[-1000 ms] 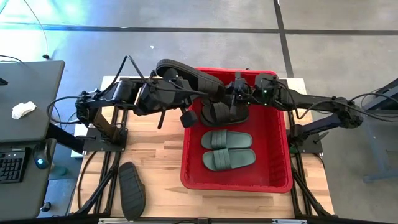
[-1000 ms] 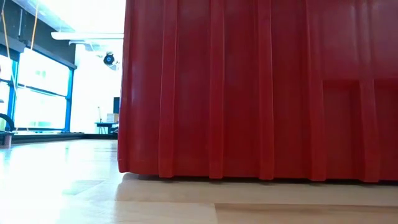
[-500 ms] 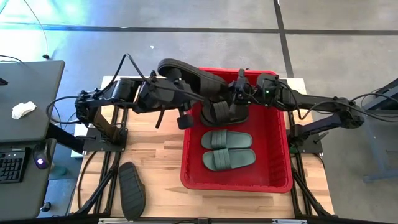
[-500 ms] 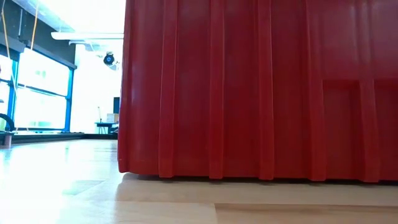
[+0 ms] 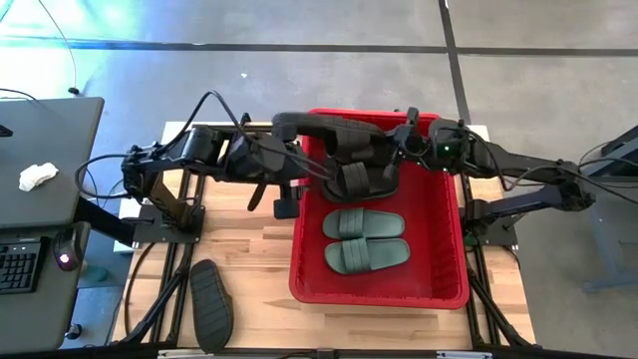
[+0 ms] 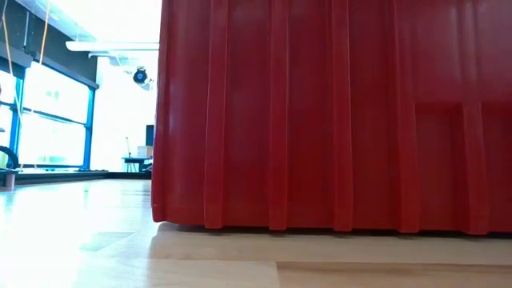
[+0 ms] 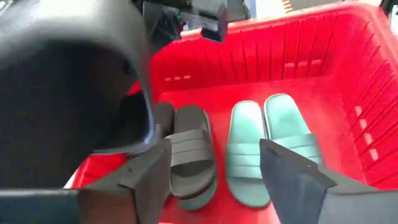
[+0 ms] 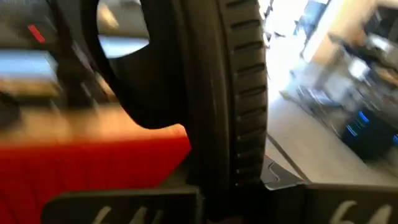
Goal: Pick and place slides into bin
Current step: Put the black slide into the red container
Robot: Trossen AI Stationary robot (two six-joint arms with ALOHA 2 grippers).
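The right gripper [image 5: 404, 146] clenched a black slide [image 5: 329, 131] above the bin [image 5: 447, 249], the left gripper [image 7: 217, 174] released; best lower it flat.

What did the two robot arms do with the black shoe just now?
The black rubber slide swung from tilted to level over the red plastic bin. The right gripper closed on its end while the left gripper opened and let go. The green slides and the black slide on the table stayed put.
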